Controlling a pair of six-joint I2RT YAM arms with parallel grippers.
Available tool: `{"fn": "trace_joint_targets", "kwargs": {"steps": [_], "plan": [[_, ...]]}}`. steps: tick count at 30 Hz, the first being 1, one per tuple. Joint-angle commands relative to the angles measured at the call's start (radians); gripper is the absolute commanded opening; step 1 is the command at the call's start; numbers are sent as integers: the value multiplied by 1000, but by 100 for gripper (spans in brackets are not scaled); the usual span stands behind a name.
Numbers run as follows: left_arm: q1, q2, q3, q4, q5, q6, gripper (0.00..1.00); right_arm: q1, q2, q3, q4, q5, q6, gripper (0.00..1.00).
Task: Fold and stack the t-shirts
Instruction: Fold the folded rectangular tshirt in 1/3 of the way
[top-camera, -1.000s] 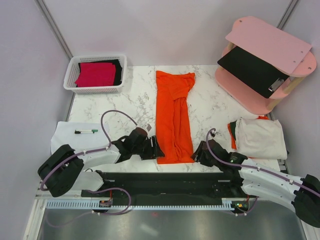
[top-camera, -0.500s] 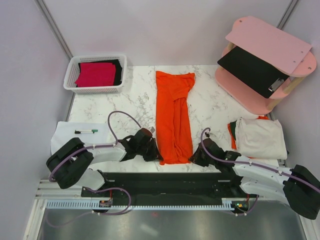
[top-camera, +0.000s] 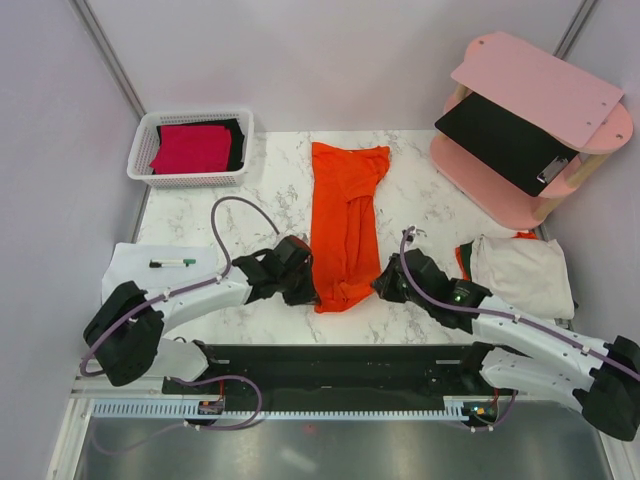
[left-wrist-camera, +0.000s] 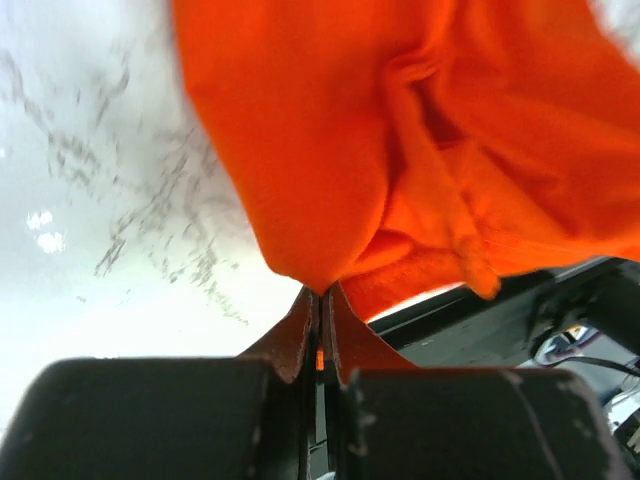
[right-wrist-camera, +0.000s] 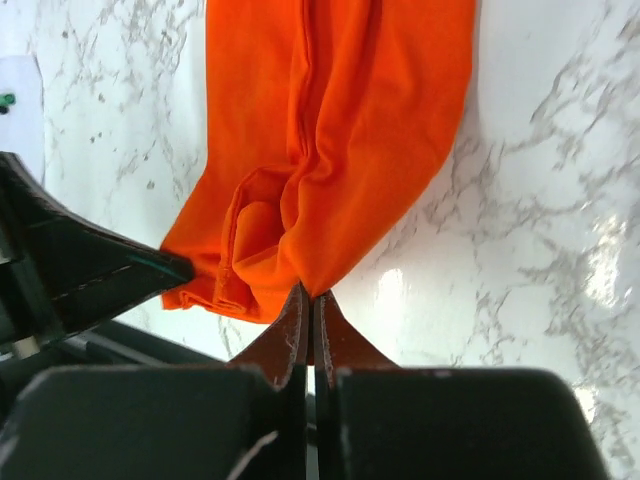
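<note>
**A:** Left wrist view says it plainly: left gripper (left-wrist-camera: 320, 293) has its fingers pressed tight on one near hem corner of the orange t-shirt (left-wrist-camera: 340, 140), cloth bunched just above the tips

**B:** And the right gripper (right-wrist-camera: 308, 293)?

**A:** Same on the other hem corner, pinching w/ no gap showing. Near edge looks raised off the marble table (top-camera: 270, 210) and rumpled

**B:** Which step, then?

**A:** Second fold, I reckon. Sleeves are tucked in, so the shirt's a narrow strip running away from the arms, collar at the far end. Next move prob. needs both arms to carry the hem fwd together, kept level, lay it by the collar, then let go

**B:** And stacking?

**A:** Not yet. Crimson t-shirt (top-camera: 190, 148) & black t-shirt (top-camera: 238, 150) lie folded in the white basket (top-camera: 140, 150), far left corner, well apart from the orange one
</note>
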Motion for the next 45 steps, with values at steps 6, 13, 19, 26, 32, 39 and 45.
{"fn": "trace_joint_targets", "kwargs": {"steps": [6, 13, 19, 26, 32, 39, 45], "plan": [[130, 91, 279, -141, -37, 157, 2, -36, 223, 227, -7, 215, -270, 0], [267, 221, 464, -153, 38, 281, 2, -168, 372, 349, 64, 177, -405, 0], [290, 422, 661, -191, 57, 347, 2, -254, 560, 444, 147, 123, -470, 0], [330, 586, 816, -219, 60, 367, 2, -326, 772, 572, 190, 60, -510, 0], [382, 718, 975, -262, 96, 412, 10, -364, 913, 739, 187, 66, -556, 4], [413, 640, 1028, -277, 17, 470, 100, -380, 894, 800, 228, 215, -625, 94], [411, 403, 701, -153, 27, 432, 99, -380, 664, 573, 231, 150, -536, 98]]}}
